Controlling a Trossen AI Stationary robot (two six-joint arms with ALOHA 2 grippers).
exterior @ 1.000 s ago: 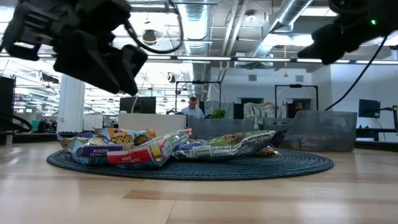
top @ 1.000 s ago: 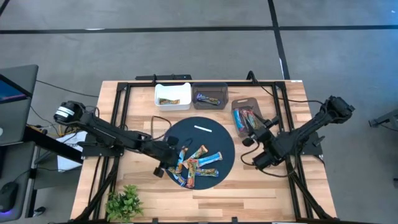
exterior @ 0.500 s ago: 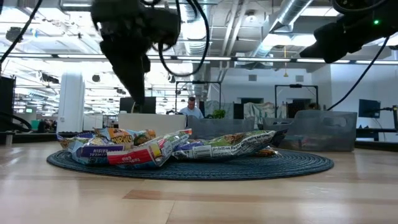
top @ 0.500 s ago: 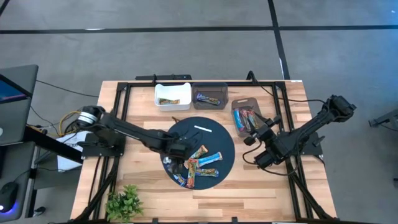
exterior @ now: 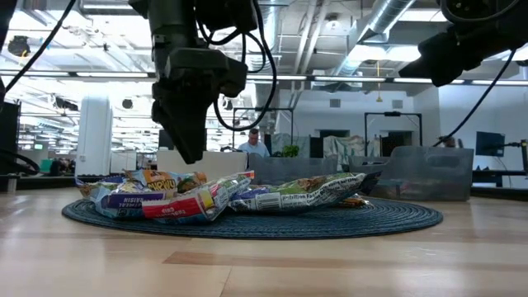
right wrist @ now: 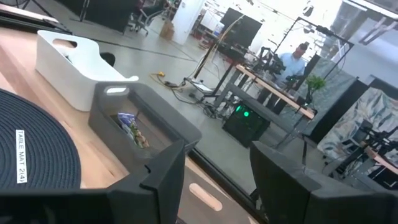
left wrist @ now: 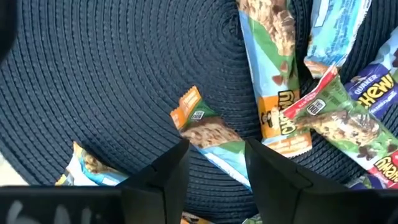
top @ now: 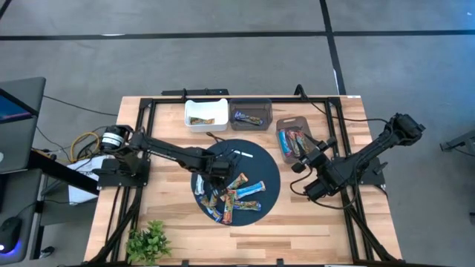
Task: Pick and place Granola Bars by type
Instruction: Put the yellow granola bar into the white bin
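Left wrist view: open, empty jaws

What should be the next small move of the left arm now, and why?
Probably lower the left claw straight down and close. Its fingers stand open above the dark mat, and in the wrist view an orange-ended granola bar lies right between them, not yet gripped. The right claw waits, open, near the grey bin.

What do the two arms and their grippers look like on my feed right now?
Both arms are dark, near-black jointed links. The left gripper has two flat, squared dark fingers, with black cables looping off its wrist and a pale ring at the arm's base. The right gripper has matching blocky dark fingers; a green light glows on that arm.
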